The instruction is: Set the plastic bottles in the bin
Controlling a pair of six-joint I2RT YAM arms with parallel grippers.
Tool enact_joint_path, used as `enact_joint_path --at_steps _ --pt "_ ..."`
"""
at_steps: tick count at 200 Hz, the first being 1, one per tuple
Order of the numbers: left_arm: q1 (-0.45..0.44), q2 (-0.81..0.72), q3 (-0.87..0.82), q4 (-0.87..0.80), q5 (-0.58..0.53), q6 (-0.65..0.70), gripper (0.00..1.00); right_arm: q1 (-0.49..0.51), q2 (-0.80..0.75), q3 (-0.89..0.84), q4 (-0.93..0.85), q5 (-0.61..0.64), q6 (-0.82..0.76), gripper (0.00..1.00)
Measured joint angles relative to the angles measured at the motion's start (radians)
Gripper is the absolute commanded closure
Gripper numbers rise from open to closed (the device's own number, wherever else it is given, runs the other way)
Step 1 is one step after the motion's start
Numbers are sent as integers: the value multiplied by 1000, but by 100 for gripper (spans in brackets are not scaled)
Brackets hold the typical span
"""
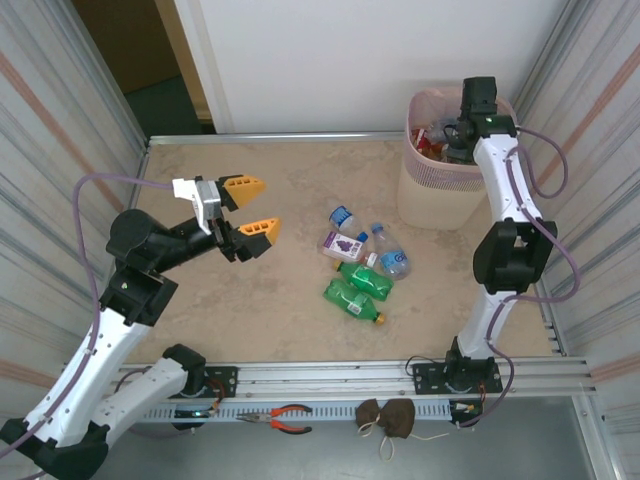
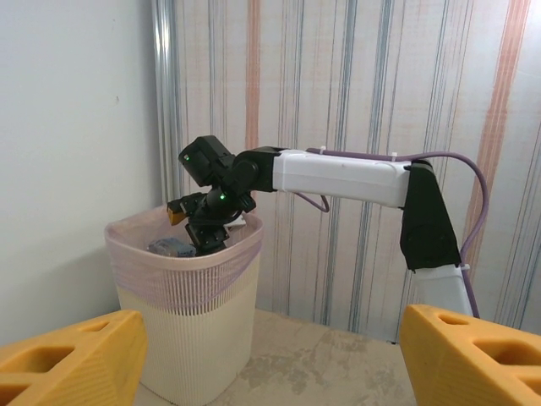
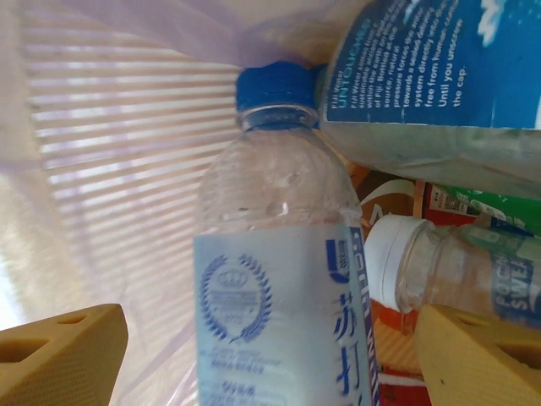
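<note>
The right hand [image 3: 270,342] hangs inside the bin [image 1: 430,190] at the counter's [image 1: 250,320] far right corner. Its fingers are spread wide, not touching the clear bottle [image 3: 270,220] between them. That bottle's long axis runs straight away from the hand, blue cap farthest. Its white label shows a blue laurel crest and Chinese characters. A blue-labelled bottle [image 3: 439,76] beyond it reads "Until you unscrew the cap." A white-capped bottle [image 3: 448,271] lies crosswise. The left hand [image 1: 250,208], spread and empty, hovers left of a cluster of green and clear bottles [image 1: 362,280] lying mid-counter.
</note>
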State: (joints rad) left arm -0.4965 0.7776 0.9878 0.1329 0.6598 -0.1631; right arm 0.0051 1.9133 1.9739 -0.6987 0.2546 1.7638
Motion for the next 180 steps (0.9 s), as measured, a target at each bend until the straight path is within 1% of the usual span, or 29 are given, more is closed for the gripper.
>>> enact_joint_path --at_steps 31,42,70,99,136,159,180 --pt "0 12 0 19 0 -13 22 0 -69 0 18 -17 -80 17" --pt "0 16 0 25 0 -18 21 -2 -89 0 43 -46 -124 19" --pt "0 20 0 29 0 -21 22 -12 -97 -2 150 -146 -226 22" --pt "0 21 0 29 0 -21 21 -25 -58 1 263 -274 -275 23" --pt "0 21 0 29 0 -21 21 -37 84 70 356 -414 -286 24" --pt "0 18 0 28 -4 -21 21 -44 121 71 353 -436 -301 24" --pt "4 13 -1 28 -8 -21 21 -61 114 18 358 -428 -315 24"
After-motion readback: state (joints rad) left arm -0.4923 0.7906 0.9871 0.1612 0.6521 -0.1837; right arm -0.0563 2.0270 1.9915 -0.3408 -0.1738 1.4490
